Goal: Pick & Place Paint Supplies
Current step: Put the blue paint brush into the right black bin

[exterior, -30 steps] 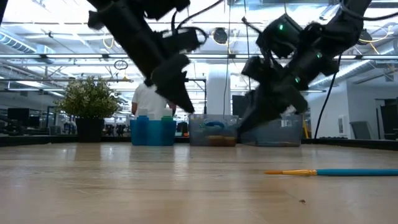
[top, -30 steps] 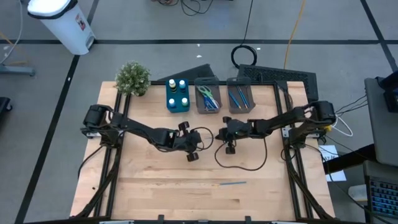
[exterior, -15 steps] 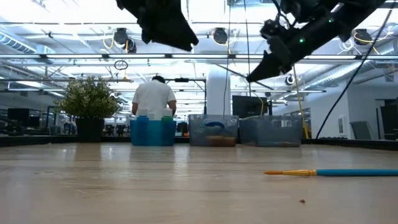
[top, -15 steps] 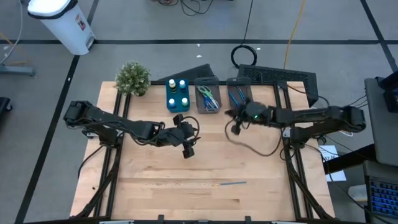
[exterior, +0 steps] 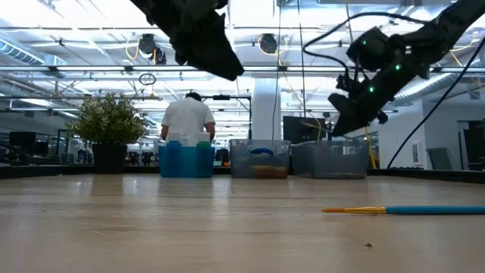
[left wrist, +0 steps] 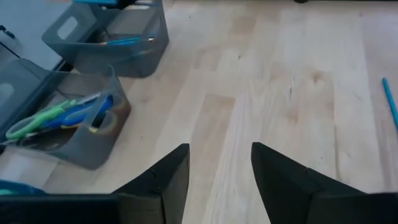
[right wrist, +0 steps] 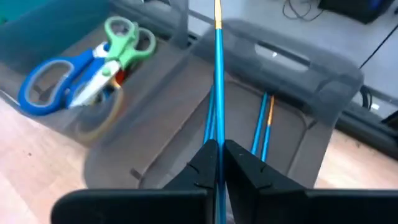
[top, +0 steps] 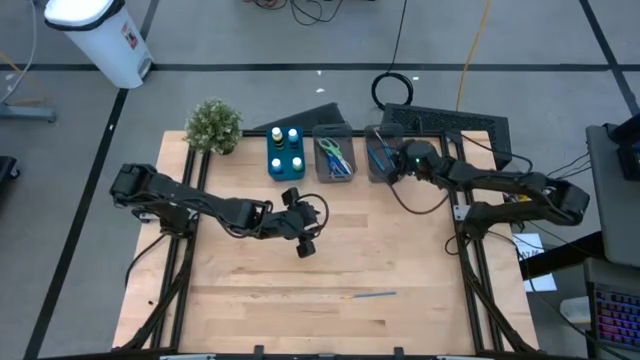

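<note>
Right gripper [right wrist: 217,152], jaws pinching a blue paintbrush [right wrist: 217,81] above the far-right grey bin [right wrist: 323,81]; lower the brush before release. Left gripper [left wrist: 219,168], jaws spread and empty, hovers mid-surface; another paintbrush [top: 374,295] lies near.

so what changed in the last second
The right gripper, shut on a brush, swung from mid-table up over the brush bin. The left gripper rose and opened; it holds nothing. The brush on the table, scissors and bottles stayed put.
</note>
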Tool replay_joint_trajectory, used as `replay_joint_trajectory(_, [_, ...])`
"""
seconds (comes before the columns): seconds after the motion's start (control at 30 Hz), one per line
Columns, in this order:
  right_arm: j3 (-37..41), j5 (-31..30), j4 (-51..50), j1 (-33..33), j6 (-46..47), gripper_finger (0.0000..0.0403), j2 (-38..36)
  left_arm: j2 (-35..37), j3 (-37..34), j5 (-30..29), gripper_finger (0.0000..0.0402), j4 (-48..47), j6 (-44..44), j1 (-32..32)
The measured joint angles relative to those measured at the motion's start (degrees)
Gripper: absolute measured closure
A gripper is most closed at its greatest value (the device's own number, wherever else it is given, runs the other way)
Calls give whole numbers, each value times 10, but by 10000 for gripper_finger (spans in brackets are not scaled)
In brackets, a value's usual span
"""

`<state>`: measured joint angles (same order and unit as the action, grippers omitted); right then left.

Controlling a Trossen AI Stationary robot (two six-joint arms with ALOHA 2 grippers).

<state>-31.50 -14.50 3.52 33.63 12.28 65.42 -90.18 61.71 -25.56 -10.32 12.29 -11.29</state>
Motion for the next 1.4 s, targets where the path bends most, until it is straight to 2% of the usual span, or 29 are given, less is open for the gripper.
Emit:
replay_joint_trajectory(0.07, [11,14,18,12,5,394,12,-5,0,0,220,10,0,3])
replay_joint_trajectory(0.4, [25,12,27,36,1,378,27,-7,0,4,220,11,2,12])
replay_joint_trajectory(0.87, [25,17,50,32,-16,251,26,-7,0,7,220,11,5,11])
replay_joint_trajectory(1.03, [25,64,112,13,-41,229,26,-7,0,9,220,11,5,11])
replay_joint_trajectory(1.23, [25,109,200,-32,-81,228,10,-7,0,10,220,11,7,11])
replay_joint_trajectory(1.4, [25,176,167,-76,-65,240,-67,-7,0,32,220,6,20,11])
